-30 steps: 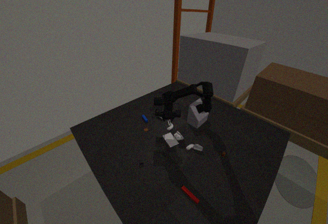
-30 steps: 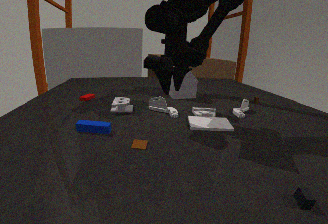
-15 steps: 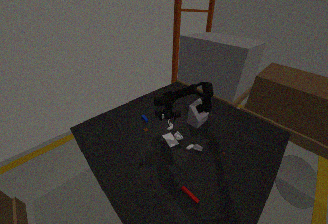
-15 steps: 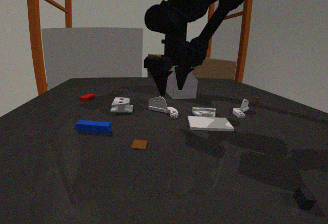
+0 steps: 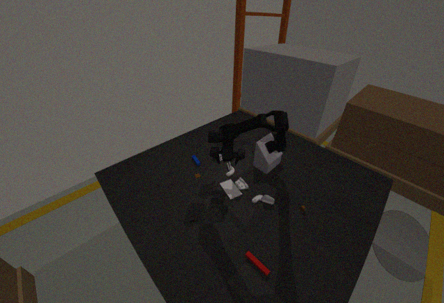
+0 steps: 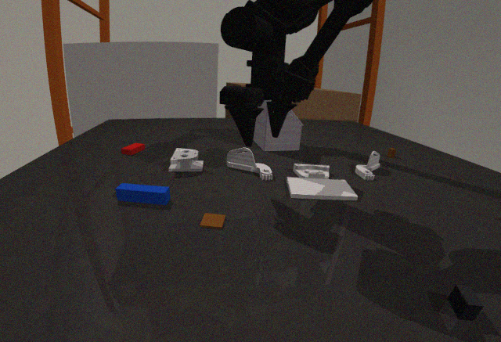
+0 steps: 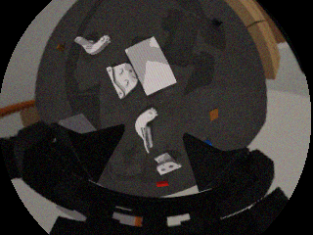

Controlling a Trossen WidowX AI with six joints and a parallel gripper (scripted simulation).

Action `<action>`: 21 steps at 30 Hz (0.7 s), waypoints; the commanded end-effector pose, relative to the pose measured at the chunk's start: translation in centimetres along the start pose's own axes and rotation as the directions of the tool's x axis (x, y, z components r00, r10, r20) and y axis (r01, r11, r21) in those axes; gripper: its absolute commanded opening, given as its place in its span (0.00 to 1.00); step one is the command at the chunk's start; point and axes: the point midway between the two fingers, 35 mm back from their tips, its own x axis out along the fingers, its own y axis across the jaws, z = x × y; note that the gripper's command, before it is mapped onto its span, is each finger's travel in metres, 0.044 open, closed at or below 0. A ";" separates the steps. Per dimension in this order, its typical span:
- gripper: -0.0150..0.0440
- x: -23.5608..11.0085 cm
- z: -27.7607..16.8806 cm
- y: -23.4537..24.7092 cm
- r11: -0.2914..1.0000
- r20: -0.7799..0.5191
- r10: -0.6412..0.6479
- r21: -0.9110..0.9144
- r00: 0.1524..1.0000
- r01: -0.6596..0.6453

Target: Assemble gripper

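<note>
My gripper (image 5: 228,159) (image 6: 261,141) (image 7: 155,132) is open and empty, above one white jaw (image 5: 229,172) (image 6: 240,158) (image 7: 142,122). The other jaw (image 5: 266,199) (image 6: 365,171) (image 7: 94,48) lies apart, across the white parts. A flat white rectangular plate (image 5: 231,189) (image 6: 321,189) (image 7: 158,73) lies close beside a small white part (image 5: 241,184) (image 6: 311,171) (image 7: 124,78) with raised edges. A white block with two holes (image 6: 185,158) (image 7: 167,164) stands at the other side, mostly hidden by the arm in the top view. I cannot tell surely which is base or housing.
A blue bar (image 5: 195,160) (image 6: 142,193) (image 7: 208,143), an orange tile (image 5: 197,175) (image 6: 212,220) (image 7: 214,115) and a red bar (image 5: 257,263) (image 6: 132,149) (image 7: 162,184) lie around. A grey block (image 5: 266,161) (image 6: 289,136) stands by the arm. A small brown piece (image 5: 303,207) (image 6: 391,153) lies beyond the far jaw.
</note>
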 end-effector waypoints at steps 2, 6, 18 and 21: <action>1.00 0.0 0.0 0.0 1.000 0.002 -0.002 0.004 1.000 0.002; 0.82 -0.7 0.0 0.0 1.000 -0.005 0.004 -0.003 1.000 -0.004; 0.29 -0.7 0.0 0.0 1.000 -0.005 0.004 -0.003 1.000 -0.004; 0.25 -0.7 0.0 0.0 1.000 -0.005 0.004 -0.003 1.000 -0.004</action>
